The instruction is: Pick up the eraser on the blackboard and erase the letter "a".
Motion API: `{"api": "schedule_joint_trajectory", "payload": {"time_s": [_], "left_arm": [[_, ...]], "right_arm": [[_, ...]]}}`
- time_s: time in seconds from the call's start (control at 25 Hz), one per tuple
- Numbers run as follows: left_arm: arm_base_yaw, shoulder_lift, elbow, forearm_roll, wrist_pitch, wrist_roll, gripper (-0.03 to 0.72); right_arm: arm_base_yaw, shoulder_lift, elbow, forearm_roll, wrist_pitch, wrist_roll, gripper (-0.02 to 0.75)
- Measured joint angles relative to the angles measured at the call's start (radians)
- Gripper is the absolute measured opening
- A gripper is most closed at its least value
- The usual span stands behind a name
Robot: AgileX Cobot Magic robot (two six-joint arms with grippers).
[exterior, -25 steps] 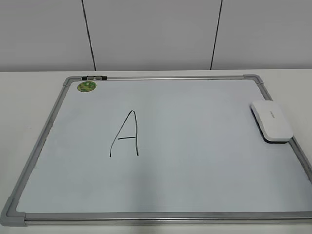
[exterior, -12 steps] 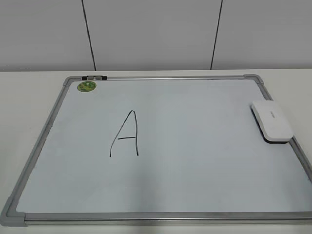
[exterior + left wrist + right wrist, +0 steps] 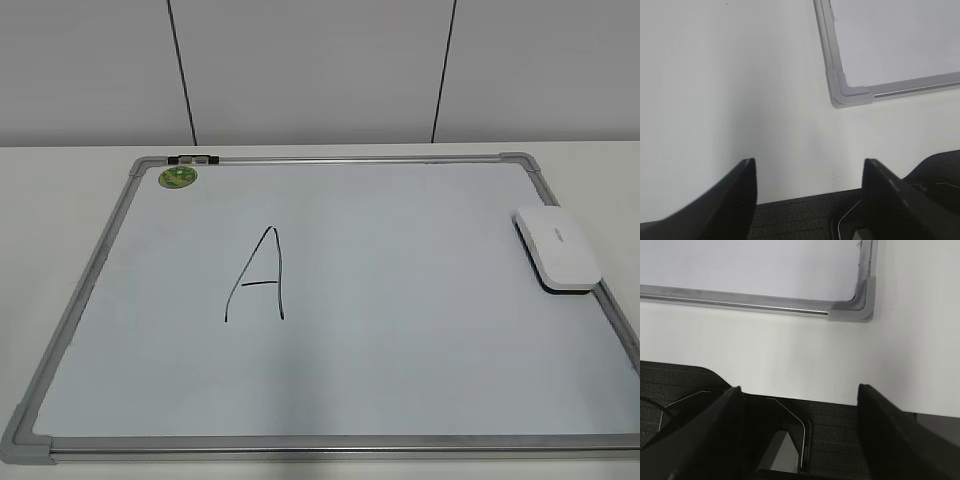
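The task looks unstarted: the eraser lies on the blackboard far beyond both spread, empty jaws of the left gripper and right gripper, and the letter "A" is still visible.

Lying flat on the white surface: the blackboard, white with a grey metal frame and grey plastic corners. Stuck in its far-left corner, a round green sticker. Drawn left of centre in black marker, a large capital "A". Resting at the right edge, partly over the frame, the eraser, white top up, dark felt underneath.
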Motion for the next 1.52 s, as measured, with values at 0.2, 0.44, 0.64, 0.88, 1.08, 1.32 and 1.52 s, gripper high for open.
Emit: {"api": "schedule_joint_trajectory", "payload": {"time_s": [0.2, 0.44, 0.64, 0.88, 1.08, 1.32, 1.52], "left_arm": [[-0.011, 0.0, 0.0, 0.0, -0.002, -0.001, 0.475], [-0.052, -0.02, 0.0, 0.002, -0.002, -0.001, 0.474], [-0.022, -0.142, 0.0, 0.002, -0.002, -0.002, 0.463], [0.065, -0.31, 0.0, 0.002, 0.0, -0.002, 0.461], [0.081, -0.373, 0.0, 0.002, 0.003, -0.002, 0.46], [0.081, -0.438, 0.0, 0.002, 0.004, -0.003, 0.452], [0.081, -0.445, 0.0, 0.002, 0.006, -0.003, 0.442]], "right_arm": [[0.002, 0.0, 0.0, 0.0, 0.0, 0.0, 0.519], [-0.003, -0.067, 0.0, 0.001, 0.0, 0.0, 0.519], [-0.039, -0.226, 0.0, 0.001, 0.0, 0.0, 0.519], [-0.062, -0.409, 0.0, 0.001, 0.015, 0.0, 0.519], [-0.062, -0.507, 0.0, 0.001, 0.022, 0.0, 0.519], [-0.062, -0.567, 0.0, 0.001, 0.03, 0.002, 0.519], [-0.063, -0.567, 0.0, 0.002, 0.034, 0.002, 0.519]]}}
